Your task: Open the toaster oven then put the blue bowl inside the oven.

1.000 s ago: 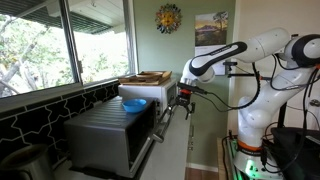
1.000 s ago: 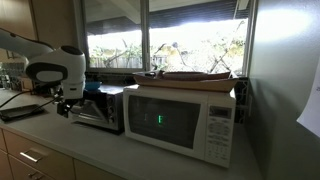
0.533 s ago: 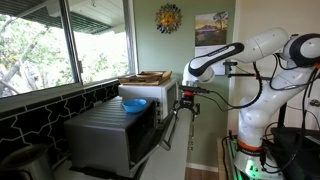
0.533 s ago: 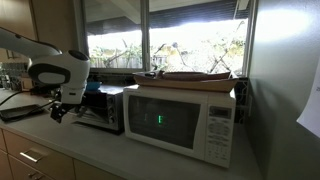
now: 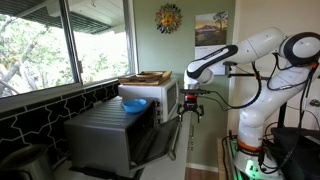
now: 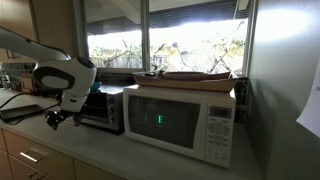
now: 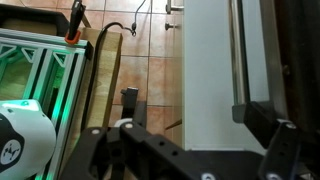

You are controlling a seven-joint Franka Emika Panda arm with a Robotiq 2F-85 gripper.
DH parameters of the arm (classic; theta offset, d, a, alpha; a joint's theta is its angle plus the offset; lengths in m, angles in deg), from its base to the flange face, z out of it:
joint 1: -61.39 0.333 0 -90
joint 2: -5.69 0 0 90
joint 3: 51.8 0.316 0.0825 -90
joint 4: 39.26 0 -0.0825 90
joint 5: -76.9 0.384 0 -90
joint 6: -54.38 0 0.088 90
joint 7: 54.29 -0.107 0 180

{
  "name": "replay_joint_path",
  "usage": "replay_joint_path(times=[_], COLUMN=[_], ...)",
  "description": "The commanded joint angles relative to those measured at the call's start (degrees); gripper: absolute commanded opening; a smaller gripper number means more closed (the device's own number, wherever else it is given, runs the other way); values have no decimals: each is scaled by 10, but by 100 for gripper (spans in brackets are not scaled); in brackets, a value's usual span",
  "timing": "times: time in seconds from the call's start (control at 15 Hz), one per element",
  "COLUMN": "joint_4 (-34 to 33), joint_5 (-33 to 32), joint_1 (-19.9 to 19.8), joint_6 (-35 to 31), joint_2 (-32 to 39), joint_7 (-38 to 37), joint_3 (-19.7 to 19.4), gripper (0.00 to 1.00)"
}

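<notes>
The grey toaster oven [image 5: 105, 135] stands on the counter by the window, and it also shows in an exterior view [image 6: 102, 108]. Its dark drop-down door [image 5: 166, 135] hangs partly open, tilted outward. The blue bowl [image 5: 133, 104] sits on the oven's ribbed top. My gripper [image 5: 192, 108] is at the door's top edge, out in front of the oven, and shows low by the counter in an exterior view [image 6: 55, 118]. In the wrist view the fingers [image 7: 195, 135] are spread apart, with the door's handle bar [image 7: 240, 55] by the right finger.
A white microwave [image 6: 180, 120] stands beside the oven, with a wooden tray [image 6: 190, 75] on top; both also show in an exterior view [image 5: 160, 92]. Windows run behind the counter. The tiled floor [image 7: 150, 60] lies beyond the counter edge.
My gripper has moved outward and slightly down from the oven front, and the door has swung further open with it.
</notes>
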Motion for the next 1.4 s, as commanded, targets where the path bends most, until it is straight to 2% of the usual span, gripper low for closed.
replay_joint_path(times=[0.0,0.33,0.6,0.87,0.93,1.0,1.33], joint_4=[0,0,0,-4,-4,29,-27], joint_5=[-6,-17,-15,-14,-16,-35,-45], joint_1=[-57,-110,-134,-142,-135,-67,4], joint_6=[12,27,24,30,34,12,31], joint_2=[18,16,22,-42,-68,-109,-172], joint_7=[16,28,49,73,82,70,79], joint_3=[25,45,68,68,68,19,27], gripper=[100,100,100,100,100,100,100])
